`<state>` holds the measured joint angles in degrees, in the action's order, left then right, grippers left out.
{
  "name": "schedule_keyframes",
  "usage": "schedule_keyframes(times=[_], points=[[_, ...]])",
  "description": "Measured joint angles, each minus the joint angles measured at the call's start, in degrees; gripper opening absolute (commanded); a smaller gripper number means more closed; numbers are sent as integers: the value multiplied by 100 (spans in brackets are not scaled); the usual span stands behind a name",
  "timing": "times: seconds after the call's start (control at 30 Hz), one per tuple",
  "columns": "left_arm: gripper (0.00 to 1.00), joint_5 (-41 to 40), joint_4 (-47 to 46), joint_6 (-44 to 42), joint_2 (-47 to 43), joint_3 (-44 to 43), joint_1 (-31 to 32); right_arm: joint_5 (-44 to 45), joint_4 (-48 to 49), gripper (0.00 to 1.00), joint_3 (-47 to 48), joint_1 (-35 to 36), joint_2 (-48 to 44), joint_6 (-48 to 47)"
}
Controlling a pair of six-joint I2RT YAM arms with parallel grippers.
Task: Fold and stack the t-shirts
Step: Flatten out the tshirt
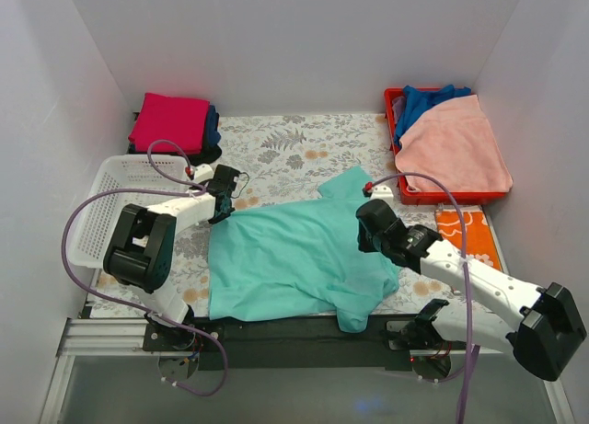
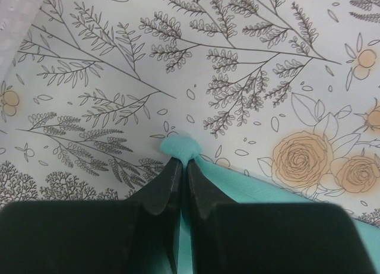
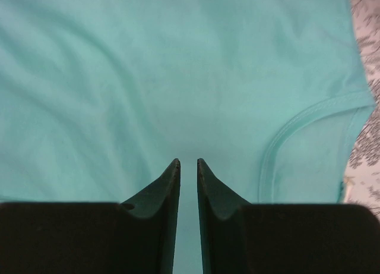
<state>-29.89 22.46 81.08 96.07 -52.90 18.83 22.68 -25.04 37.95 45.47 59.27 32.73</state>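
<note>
At my far left stands the white basket (image 1: 92,212), and beyond it, against the back wall, the stack of folded t-shirts (image 1: 172,122), magenta on top with dark cloth under it.

My left gripper (image 2: 183,163) is pressed together on a small nub of the mint-teal t-shirt (image 1: 294,258). That nub is the far corner of its hem end, held just above the floral tablecloth (image 2: 249,60).

From there the shirt lies flat across the middle of the table, and its long axis runs left to right between my two arms. The straight hem edge faces my left arm. The sleeves splay at the other end, one toward the back wall and one toward my bases, so the neck end points right.

My right gripper (image 3: 189,162) hangs over that right end, well above the cloth, with a curved stitched seam (image 3: 285,137) just to its right. Its jaws stand a narrow slit apart and teal shows in the gap. They nip no fabric.

I judge the coming fold turns on this: only my left arm has the end nearest it, so the cloth would be carried along or across that left-right axis.

At far right is the red bin (image 1: 396,143), which holds blue and salmon-pink cloth.
</note>
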Motion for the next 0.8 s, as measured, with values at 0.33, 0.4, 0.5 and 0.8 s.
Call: schedule_keyframes(times=[0.33,0.4,0.5,0.8], points=[[0,-28,275,42,-66,9,0,-273,684,33,2566,-1567,2533,-1366],[0,-31,273,59,-72,24,0,-413,855,33,3161,-1832,3281,-1596],[0,-31,256,79,-103,61,0,-603,979,30,3709,-2109,4199,-1875],[0,28,179,74,-175,153,-2,-1497,1019,32,4603,-2835,5772,-2332]])
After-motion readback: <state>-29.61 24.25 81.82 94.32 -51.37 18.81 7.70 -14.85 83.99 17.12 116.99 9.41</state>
